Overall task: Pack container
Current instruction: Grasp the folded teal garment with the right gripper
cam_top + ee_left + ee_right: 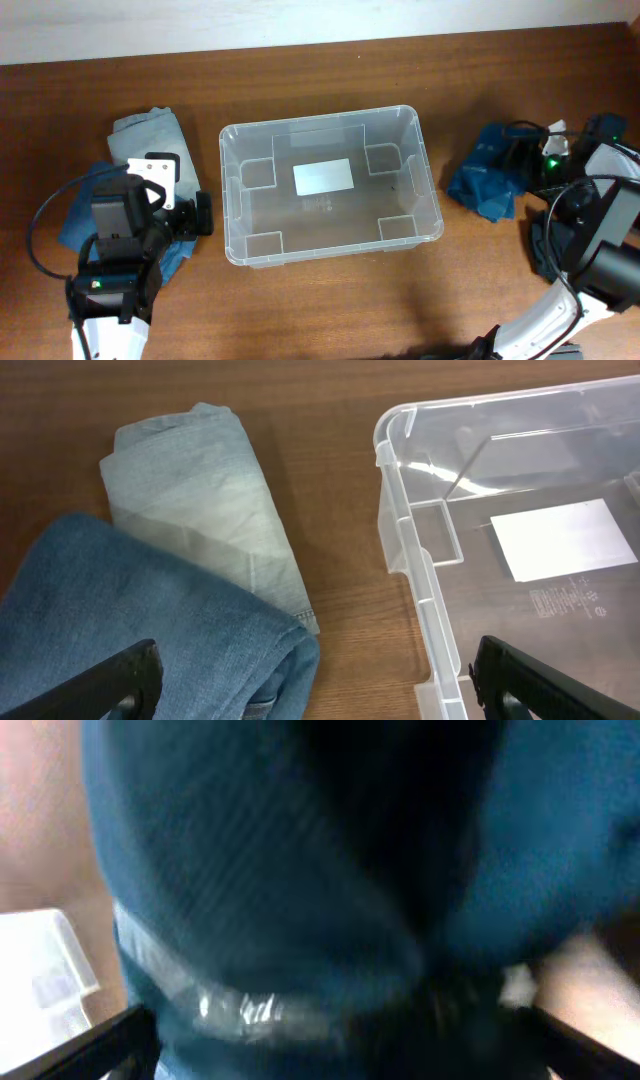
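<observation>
The clear container stands empty mid-table, a white label on its base; its left rim shows in the left wrist view. My left gripper is open above a folded blue denim garment, with one finger over the denim and the other over the container's rim. A folded pale blue-grey garment lies just beyond. My right gripper is open, its fingers on either side of a crumpled dark blue garment that fills the blurred right wrist view.
The pale garment and the denim lie left of the container. More dark cloth lies under the right arm. A corner of the container shows in the right wrist view. The table's far edge runs along the top.
</observation>
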`<state>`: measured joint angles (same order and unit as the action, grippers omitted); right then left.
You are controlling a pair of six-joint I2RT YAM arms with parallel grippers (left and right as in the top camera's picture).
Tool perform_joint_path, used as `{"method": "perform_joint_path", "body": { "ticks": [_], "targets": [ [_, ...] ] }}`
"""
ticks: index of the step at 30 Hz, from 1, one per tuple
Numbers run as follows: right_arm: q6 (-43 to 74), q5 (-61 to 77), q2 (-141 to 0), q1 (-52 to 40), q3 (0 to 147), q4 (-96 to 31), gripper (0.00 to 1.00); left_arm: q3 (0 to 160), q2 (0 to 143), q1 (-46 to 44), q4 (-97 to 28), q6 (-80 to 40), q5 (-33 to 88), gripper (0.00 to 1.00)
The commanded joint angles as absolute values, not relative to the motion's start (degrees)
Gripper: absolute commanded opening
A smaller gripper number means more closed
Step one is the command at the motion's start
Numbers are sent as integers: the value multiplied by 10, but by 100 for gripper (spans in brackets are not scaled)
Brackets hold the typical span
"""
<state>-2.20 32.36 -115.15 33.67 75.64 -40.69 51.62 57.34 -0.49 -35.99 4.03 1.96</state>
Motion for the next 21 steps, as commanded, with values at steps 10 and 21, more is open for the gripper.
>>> {"method": "perform_joint_path", "body": {
  "ticks": [10, 21],
  "targets": [
    [-25, 396, -1216, 337, 763, -399, 51, 528, 573, -7, -347, 35, 28, 99],
    [-26, 444, -1152, 337, 782, -435, 23, 528, 573, -7, -345, 35, 23, 99]
  ]
}}
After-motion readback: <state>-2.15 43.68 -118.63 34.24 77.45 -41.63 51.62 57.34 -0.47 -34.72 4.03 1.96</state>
